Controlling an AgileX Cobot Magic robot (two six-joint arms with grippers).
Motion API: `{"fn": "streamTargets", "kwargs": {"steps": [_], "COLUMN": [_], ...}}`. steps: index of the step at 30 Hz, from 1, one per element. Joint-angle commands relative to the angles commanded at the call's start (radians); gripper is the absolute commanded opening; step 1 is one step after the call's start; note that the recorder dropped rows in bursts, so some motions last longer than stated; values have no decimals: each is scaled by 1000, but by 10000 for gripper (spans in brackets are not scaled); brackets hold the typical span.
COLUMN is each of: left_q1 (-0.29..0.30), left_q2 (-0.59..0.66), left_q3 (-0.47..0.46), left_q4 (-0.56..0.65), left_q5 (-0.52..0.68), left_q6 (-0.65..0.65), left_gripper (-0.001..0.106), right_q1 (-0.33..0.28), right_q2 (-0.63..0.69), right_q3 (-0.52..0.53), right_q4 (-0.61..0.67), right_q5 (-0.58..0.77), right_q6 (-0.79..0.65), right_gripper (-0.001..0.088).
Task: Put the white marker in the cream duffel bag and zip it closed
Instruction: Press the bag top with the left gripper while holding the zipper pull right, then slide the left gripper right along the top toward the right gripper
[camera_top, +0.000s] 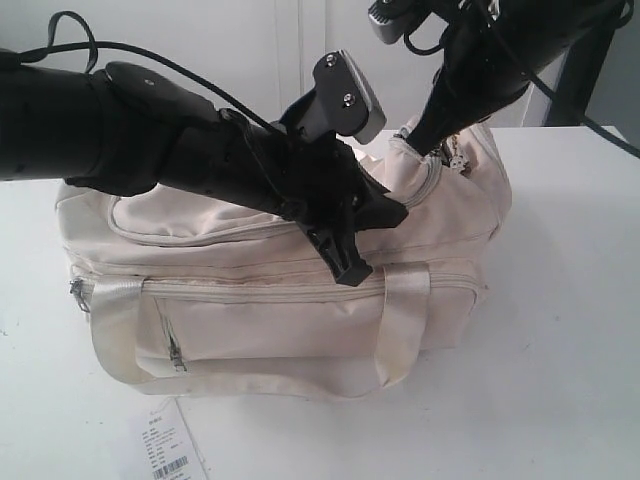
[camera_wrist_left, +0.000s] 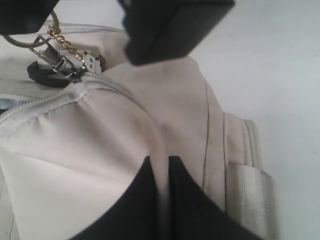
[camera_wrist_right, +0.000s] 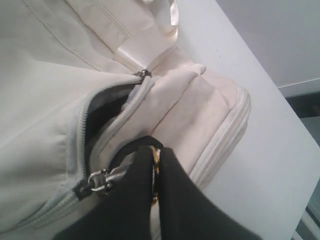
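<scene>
Soft cream bag lying centre-table, satin strap looped across the front. Pinched at its top fold by left gripper, shut on the cloth. At the 1 o'clock end, right gripper clamped on gold charm, beside a gaping grey zip. Bare white table toward 3 and 6 o'clock.
</scene>
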Motion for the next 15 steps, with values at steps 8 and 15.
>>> {"fn": "streamTargets", "kwargs": {"steps": [8, 15], "left_q1": [0, 0], "left_q2": [-28, -28], "left_q3": [0, 0], "left_q4": [2, 11], "left_q5": [13, 10], "left_q6": [-2, -57], "left_gripper": [0, 86], "right_q1": [0, 0], "right_q2": [0, 0], "right_q3": [0, 0], "right_q4": [-4, 47], "right_q5": [-27, 88], "right_q6": [16, 43], "right_gripper": [0, 0]}}
